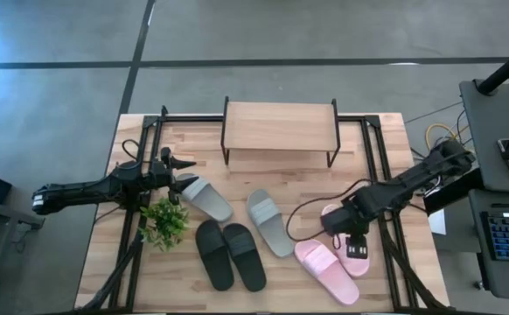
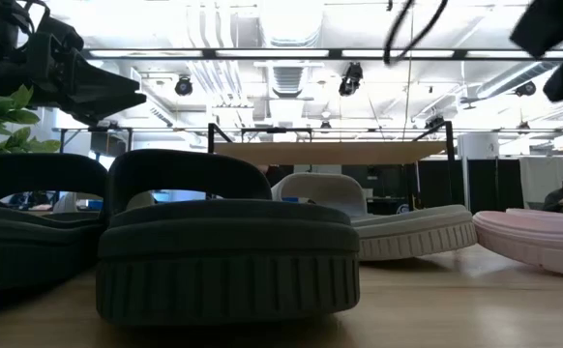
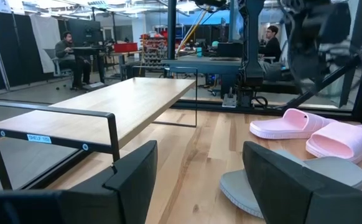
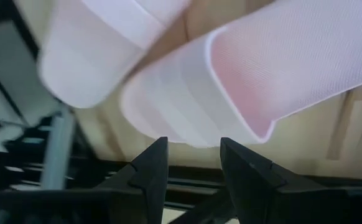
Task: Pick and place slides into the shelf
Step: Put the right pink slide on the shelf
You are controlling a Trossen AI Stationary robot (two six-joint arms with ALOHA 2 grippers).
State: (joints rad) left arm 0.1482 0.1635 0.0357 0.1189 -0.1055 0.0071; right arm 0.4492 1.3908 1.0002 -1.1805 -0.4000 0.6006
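While my right gripper hangs just above the pink slides near the surface's right edge, its wrist view shows what overhead hides — fingers apart, nothing between them. My left gripper, open, sits beside a grey slide. The shelf stands at the far edge — black slides nearest the low camera.
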